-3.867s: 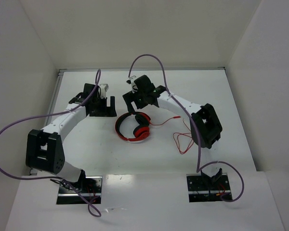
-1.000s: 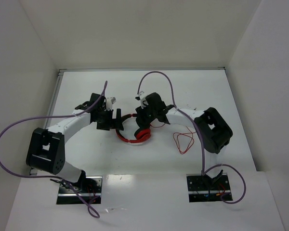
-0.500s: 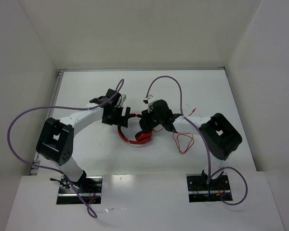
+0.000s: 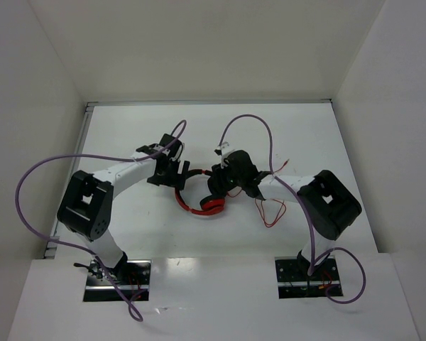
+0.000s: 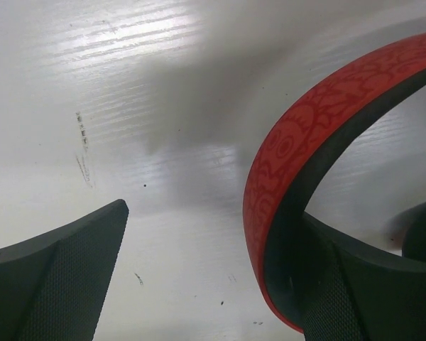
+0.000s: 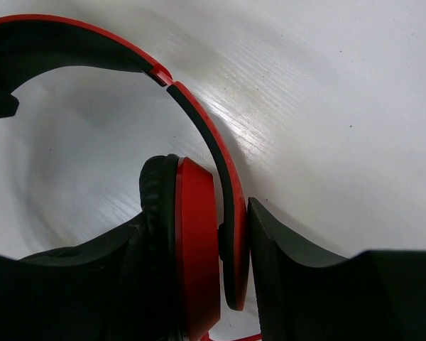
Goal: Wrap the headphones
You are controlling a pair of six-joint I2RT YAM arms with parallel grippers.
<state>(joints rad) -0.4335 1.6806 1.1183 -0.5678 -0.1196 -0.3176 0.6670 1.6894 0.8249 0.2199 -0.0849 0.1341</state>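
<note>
Both arms have drawn in since the earlier frames. The left hand (image 4: 175,177) and the right hand (image 4: 220,187) now sit at either side of the headphones (image 4: 201,205), which rest near the middle of the table (image 4: 309,135); the headband shows as an arc about as wide as before.

From the right wrist, a red ear cup (image 6: 197,249) and the end of the headband are pinched between the two fingers (image 6: 305,284), so that hand is closed on the headphones. From the left wrist, the fingers (image 5: 57,284) stand wide apart. The patterned red headband (image 5: 298,135) lies against the inner face of one, with bare table between it and the other, so this hand is open.

A thin red cable (image 4: 271,212) lies in loose loops on the table to the right of the headphones.

The table is white and faintly glossy, with fine streaks and a few dark specks and scuffs. Plain white walls (image 4: 199,50) close it in on three sides.
</note>
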